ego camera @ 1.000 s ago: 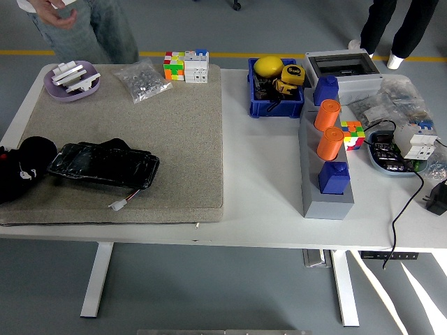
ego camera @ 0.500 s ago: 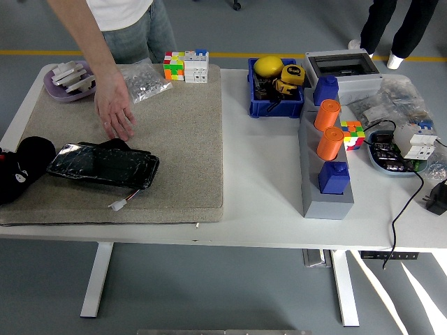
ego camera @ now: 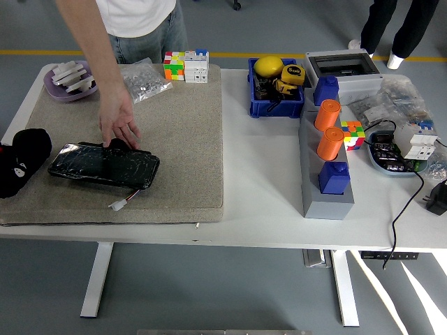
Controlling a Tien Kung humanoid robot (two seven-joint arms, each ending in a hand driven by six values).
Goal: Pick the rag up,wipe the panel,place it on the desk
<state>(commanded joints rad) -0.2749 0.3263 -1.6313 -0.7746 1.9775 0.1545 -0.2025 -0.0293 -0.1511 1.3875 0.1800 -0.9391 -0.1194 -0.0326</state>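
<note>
A black glossy panel [ego camera: 103, 166] lies flat on the beige mat [ego camera: 174, 139] at the left. A small black rag [ego camera: 117, 146] lies bunched against the panel's far edge. A person at the far side reaches down with one hand [ego camera: 119, 125], its fingertips on the rag. My left hand [ego camera: 21, 162] is mostly hidden behind a soft black thing at the picture's left edge, just left of the panel and apart from it. It holds this soft black thing. My right arm is out of view.
A purple dish [ego camera: 70, 80] with white parts, a bag of small parts [ego camera: 143, 79] and cube puzzles [ego camera: 186, 65] stand along the mat's far edge. A blue bin [ego camera: 274, 89], a grey rack [ego camera: 327, 164] with orange and blue pieces, and cables [ego camera: 405, 202] are at the right.
The person's arm has come in from the top and moved down until the hand rests on the rag. The soft black thing in my left hand has drawn back a little toward the left edge.
</note>
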